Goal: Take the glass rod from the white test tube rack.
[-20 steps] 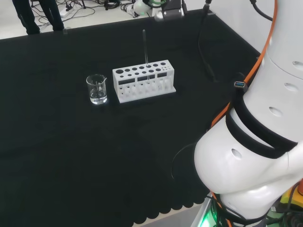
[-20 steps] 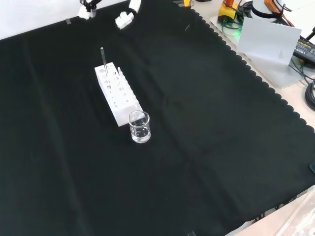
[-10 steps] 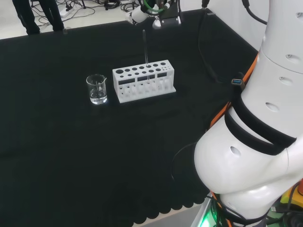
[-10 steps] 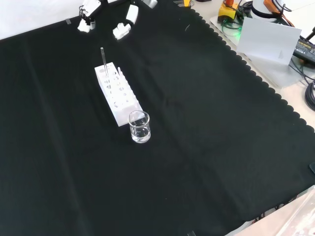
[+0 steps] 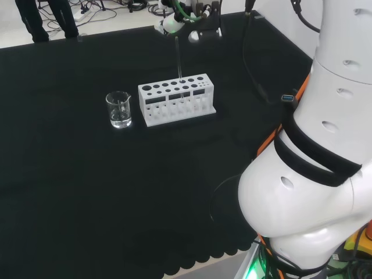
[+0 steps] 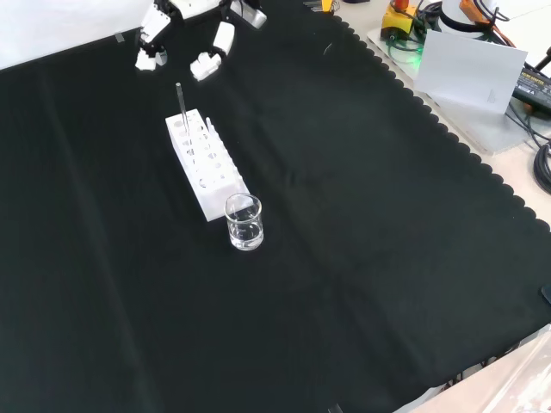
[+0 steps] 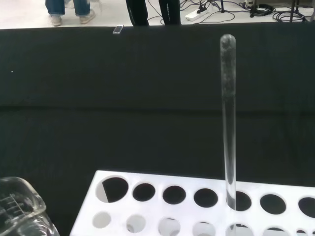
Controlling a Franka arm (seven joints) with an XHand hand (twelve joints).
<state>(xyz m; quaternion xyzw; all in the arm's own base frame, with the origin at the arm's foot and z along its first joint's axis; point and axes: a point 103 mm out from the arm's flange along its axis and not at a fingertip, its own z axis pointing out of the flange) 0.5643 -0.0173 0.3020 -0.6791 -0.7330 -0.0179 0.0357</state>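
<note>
black cloth [image 6: 362, 258] — glass rod [image 6: 182, 110] upright in white test tube rack [image 6: 205, 163].

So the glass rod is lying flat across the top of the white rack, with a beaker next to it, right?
Not quite. The glass rod stands upright in a hole of the white rack, as the wrist view shows. The beaker does stand beside the rack.
</note>
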